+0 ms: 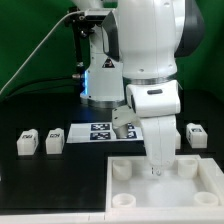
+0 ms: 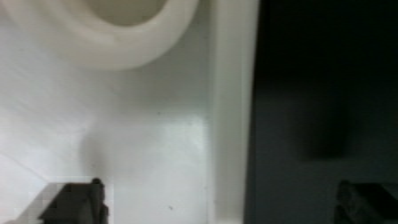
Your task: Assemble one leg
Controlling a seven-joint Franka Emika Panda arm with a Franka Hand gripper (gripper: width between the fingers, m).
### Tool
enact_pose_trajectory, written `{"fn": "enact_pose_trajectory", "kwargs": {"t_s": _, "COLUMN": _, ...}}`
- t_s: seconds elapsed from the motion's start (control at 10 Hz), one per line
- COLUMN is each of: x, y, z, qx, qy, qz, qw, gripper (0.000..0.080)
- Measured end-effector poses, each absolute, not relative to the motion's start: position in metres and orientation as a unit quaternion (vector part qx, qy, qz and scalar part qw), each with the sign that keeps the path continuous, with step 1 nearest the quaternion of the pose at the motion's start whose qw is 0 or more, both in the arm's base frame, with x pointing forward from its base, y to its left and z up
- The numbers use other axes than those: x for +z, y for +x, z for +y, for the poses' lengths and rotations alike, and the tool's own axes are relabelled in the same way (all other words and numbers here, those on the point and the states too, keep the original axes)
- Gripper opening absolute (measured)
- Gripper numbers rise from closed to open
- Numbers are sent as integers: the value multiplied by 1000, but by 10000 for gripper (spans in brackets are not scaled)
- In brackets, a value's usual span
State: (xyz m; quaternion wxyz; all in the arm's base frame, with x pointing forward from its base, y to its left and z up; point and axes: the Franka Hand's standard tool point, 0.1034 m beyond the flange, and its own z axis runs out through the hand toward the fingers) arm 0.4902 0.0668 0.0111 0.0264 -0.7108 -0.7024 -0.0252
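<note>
- the tray [image 1: 175, 197] lay on the dark surface [image 1: 50, 180]; its corner sockets [image 1: 120, 170] looked empty, with no leg fitted yet.
- our tool [image 1: 155, 172] hung over the tray's rim, fingers [image 2: 71, 202] apart, gripping nothing.
- we judged that fetching came next: the left leg [image 1: 27, 143] and the second leg [image 1: 54, 141] stood at the exterior view's left, and the right leg [image 1: 197, 135] beside the tray.

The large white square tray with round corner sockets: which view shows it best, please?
The exterior view: most of the white tray and several sockets show. The wrist view shows only one socket and an edge.
</note>
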Motion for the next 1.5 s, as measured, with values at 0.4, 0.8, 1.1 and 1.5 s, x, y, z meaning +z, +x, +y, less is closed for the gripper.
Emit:
{"fn": "enact_pose_trajectory", "kwargs": {"t_s": 0.4, "x": 38, "y": 470, "z": 85, "qx": -24, "qy": -791, "qz": -611, "qw": 20, "gripper": 649}}
{"fn": "enact_pose_trajectory", "kwargs": {"t_s": 0.8, "x": 57, "y": 437, "z": 151, "qx": -22, "qy": -932, "qz": -361, "qw": 26, "gripper": 649}}
{"fn": "enact_pose_trajectory", "kwargs": {"t_s": 1.1, "x": 58, "y": 436, "z": 156, "qx": -18, "qy": -971, "qz": -237, "qw": 37, "gripper": 649}}
{"fn": "enact_pose_trajectory", "kwargs": {"t_s": 1.5, "x": 47, "y": 425, "z": 168, "qx": 7, "qy": -998, "qz": -22, "qw": 54, "gripper": 649}}
